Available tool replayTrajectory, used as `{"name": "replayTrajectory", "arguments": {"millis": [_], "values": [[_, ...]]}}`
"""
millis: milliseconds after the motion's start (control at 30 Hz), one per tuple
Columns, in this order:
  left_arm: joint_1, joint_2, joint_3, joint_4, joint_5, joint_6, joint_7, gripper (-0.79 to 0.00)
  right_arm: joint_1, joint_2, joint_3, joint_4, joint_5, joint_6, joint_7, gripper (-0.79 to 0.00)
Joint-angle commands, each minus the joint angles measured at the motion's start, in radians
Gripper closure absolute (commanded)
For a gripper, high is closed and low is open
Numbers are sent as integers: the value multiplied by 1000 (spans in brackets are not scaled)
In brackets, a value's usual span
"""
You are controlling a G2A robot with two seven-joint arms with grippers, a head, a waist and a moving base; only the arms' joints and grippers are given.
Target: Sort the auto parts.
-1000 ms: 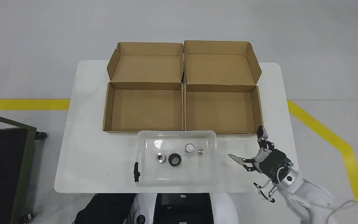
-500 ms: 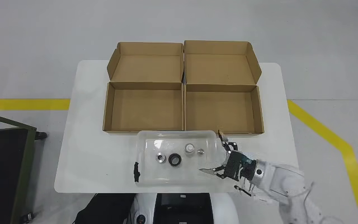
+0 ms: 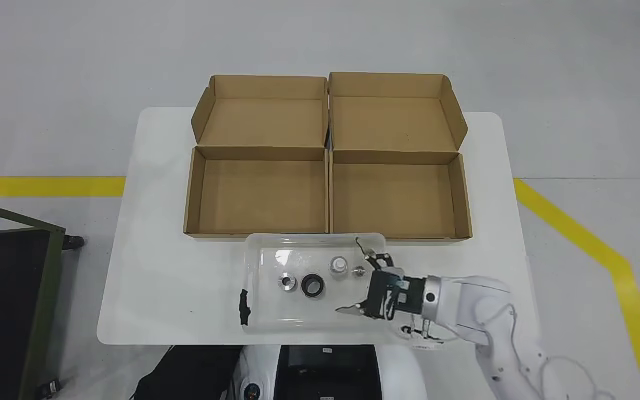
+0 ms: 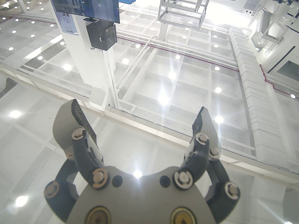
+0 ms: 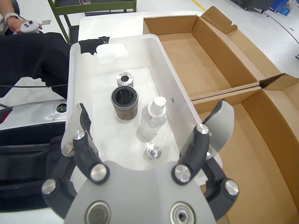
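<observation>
Right arm sweeps in from the right edge of the white table (image 3: 150, 220), and the right gripper (image 3: 350, 275) now hovers over the clear plastic tub (image 3: 300, 245), fingers spread wide, nothing held.

Straight ahead of it, everything lines up along the tub's length: the small silver metal disc (image 5: 154, 152) lies closest, just under the open fingers, then the white plastic spray bottle (image 5: 154, 117) standing upright, then the dark cylindrical bearing (image 5: 124, 103) on end, and farthest the silver steel bushing (image 5: 125, 79). None has reached the two brown cardboard boxes (image 3: 258, 195), which sit just beyond the tub. This arm is clearly the nearer one; the left gripper (image 4: 138, 107) points up at the ceiling, fingers apart. A pick, I'd judge, means dropping down onto the disc or the bottle.
</observation>
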Motion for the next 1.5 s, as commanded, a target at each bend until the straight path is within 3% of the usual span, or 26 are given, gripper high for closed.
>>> {"name": "replayTrajectory", "arguments": {"millis": [0, 333, 467, 533, 633, 867, 933, 1067, 1133, 1200, 1267, 1467], "values": [[0, 0, 0, 0, 0, 0, 0, -785, 20, 0, -17, 14, -5, -2, 18, -785], [0, 0, 0, 0, 0, 0, 0, -785, 89, 3, -77, 59, 11, -21, 94, -785], [0, 0, 0, 0, 0, 0, 0, -785, 110, 4, -95, 71, 6, -23, 126, -643], [0, 0, 0, 0, 0, 0, 0, -785, 119, 5, -103, 78, 7, -27, 139, -505], [0, 0, 0, 0, 0, 0, 0, -785, 129, 7, -108, 92, 16, -21, 149, -422], [0, 0, 0, 0, 0, 0, 0, -785, 156, 9, -116, 120, 28, 6, 164, -465], [0, 0, 0, 0, 0, 0, 0, -785, 166, 10, -121, 131, 31, 11, 165, -391], [0, 0, 0, 0, 0, 0, 0, -785, 182, 10, -133, 148, 35, 22, 167, -363], [0, 0, 0, 0, 0, 0, 0, -785, 188, 11, -138, 153, 35, 26, 168, -311], [0, 0, 0, 0, 0, 0, 0, -785, 191, 12, -142, 156, 35, 29, 167, -185], [0, 0, 0, 0, 0, 0, 0, -785, 193, 13, -142, 155, 36, 29, 166, 0], [0, 0, 0, 0, 0, 0, 0, -785, 176, 24, -123, 89, 59, -2, 162, 0]]}}
